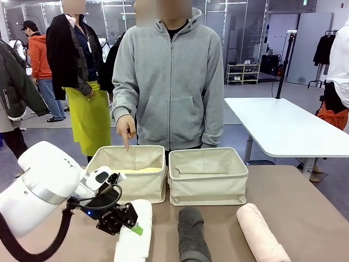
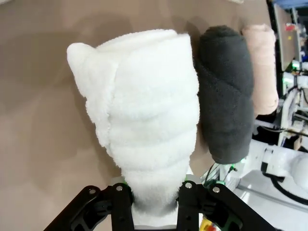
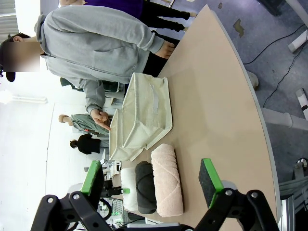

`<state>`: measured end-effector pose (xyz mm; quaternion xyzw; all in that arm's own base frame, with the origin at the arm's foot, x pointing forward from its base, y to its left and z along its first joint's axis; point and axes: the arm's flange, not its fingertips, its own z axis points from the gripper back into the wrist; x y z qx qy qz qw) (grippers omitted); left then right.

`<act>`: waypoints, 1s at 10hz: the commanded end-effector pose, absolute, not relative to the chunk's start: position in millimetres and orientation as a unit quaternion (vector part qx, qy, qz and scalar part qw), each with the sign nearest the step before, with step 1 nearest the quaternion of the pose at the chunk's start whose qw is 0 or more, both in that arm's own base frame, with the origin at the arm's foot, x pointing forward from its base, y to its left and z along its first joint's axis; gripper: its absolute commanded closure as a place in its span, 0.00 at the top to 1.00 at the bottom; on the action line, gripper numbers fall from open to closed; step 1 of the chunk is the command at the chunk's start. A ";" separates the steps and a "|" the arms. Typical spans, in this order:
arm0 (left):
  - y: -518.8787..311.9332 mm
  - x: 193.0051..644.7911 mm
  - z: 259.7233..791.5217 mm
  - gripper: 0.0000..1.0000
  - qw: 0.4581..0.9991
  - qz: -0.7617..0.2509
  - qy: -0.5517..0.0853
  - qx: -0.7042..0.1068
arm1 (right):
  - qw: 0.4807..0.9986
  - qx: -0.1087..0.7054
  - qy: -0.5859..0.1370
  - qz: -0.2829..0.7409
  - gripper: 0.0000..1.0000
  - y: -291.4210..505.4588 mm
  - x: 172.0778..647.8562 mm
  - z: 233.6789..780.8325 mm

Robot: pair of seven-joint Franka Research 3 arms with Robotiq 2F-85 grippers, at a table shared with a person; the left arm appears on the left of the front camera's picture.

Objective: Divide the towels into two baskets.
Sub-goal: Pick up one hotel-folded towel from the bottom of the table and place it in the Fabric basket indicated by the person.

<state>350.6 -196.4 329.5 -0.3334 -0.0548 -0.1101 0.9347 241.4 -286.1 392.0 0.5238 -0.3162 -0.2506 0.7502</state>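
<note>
– Left pincer is together on the white towel: its two black fingers squeeze the middle of the roll from both sides.

– And where does this towel lie?

– It stretches both ways from the pincer along the brown bench. The pincer grips it low, close to the bench. Whether the gripped part is lifted, one cannot tell.

– What lies beside it?

– To the right of the left pincer lies the dark grey towel, near the white one and parallel to it. Farther to the right lies the pale pink towel. Both rest on the bench.

– And the baskets?

– Beyond the left pincer, toward the person, stands the left basket. The right basket stands just beside it, on its right. Inside the left basket lies the pale yellow towel. The person's hand points one finger down over the far rim of this basket.

– The other pincer?

– The right pincer has its jaws wide apart, with the green pads facing each other. Ahead of it the three towels lie side by side on the bench, and the two baskets stand behind them.
</note>
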 end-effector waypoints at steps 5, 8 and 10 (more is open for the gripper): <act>-137.7 342.0 438.4 0.29 0.874 -0.443 -0.081 -0.181 | 0.746 0.527 -0.321 -0.252 1.00 -285.0 239.7 394.5; -132.4 333.4 449.4 0.29 0.808 -0.553 -0.105 -0.172 | 0.746 0.527 -0.321 -0.252 1.00 -285.0 239.7 394.5; -136.2 337.0 448.5 0.29 0.828 -0.536 -0.076 -0.145 | 0.746 0.527 -0.321 -0.252 1.00 -285.0 239.7 394.5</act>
